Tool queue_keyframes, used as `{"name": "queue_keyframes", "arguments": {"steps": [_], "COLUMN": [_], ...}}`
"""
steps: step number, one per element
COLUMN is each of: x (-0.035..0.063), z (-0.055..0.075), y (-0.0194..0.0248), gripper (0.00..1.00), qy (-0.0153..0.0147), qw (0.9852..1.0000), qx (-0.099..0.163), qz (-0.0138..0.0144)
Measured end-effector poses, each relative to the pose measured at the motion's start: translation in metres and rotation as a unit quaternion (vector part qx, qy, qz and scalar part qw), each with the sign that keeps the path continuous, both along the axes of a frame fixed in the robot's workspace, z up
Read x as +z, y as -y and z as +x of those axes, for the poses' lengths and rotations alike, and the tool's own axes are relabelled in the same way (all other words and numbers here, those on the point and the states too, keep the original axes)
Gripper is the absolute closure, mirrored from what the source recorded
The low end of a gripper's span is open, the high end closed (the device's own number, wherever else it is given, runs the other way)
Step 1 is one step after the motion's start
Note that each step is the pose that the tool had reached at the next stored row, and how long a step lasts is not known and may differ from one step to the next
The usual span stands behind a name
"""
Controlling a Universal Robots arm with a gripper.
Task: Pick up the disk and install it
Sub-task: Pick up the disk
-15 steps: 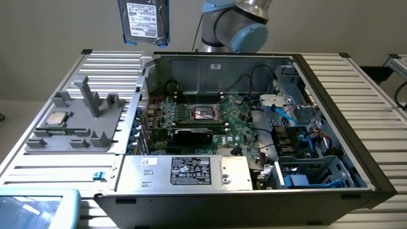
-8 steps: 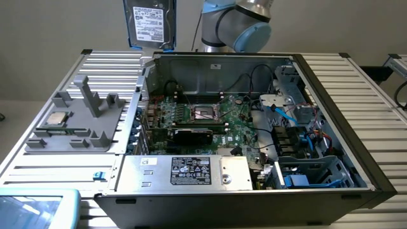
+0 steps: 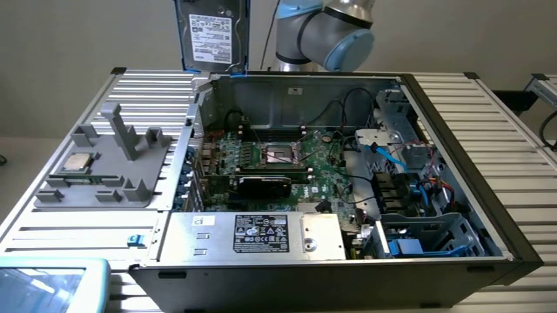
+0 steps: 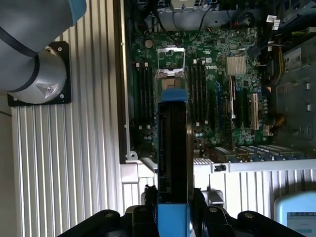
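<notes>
Disk (image 3: 211,36) first: it's the flat silver-grey metal hard drive with the white printed label and blue plastic rails, and your gripper (image 4: 173,219) has it clamped. In the wrist view you can see the black fingers (image 4: 201,213) pressed against both flat sides, with the drive sticking out edge-on and a blue rail end showing at each end. From the exterior view it's hanging upright in the air, label facing the camera, above the far rim of the open black computer case (image 3: 348,280), towards the exterior view's left end of that rim. I can't tell if its lower edge is touching the rim or just clearing it. The grey and light-blue robot arm (image 3: 327,29) sits right behind the case, just beside the drive. Looking past the drive in the wrist view, you get the green motherboard (image 4: 217,84) with its bare metal CPU socket (image 4: 170,61). Inside the case there's also a large silver box with a black label (image 3: 261,235) along the near wall, and a grey metal drive cage (image 3: 435,235) in the near corner on the exterior view's right, with blue cables (image 3: 389,156) running above it. The whole thing is on a ribbed aluminium table (image 3: 513,130). On the exterior view's left of the case there's a grey plastic fixture tray (image 3: 104,182) with a small square silver chip (image 3: 78,161) lying on it, well apart from the drive.
</notes>
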State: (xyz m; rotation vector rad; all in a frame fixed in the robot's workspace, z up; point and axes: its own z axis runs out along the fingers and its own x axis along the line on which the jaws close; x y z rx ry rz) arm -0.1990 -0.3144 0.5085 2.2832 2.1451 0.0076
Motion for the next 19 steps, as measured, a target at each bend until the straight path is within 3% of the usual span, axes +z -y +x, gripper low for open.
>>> {"name": "queue_keyframes", "arguments": {"steps": [2,7,19], "x": [0.0000,0.0000,0.0000], "z": [0.002,0.005,0.039], "y": [0.0042,0.0088,0.0347], "gripper": [0.63,0.63,0.63], "qy": [-0.0001,-0.0001,-0.0019], "qw": [1.0000,1.0000,1.0000], "qx": [0.000,0.000,0.000], "qz": [0.0000,0.0000,0.0000]}}
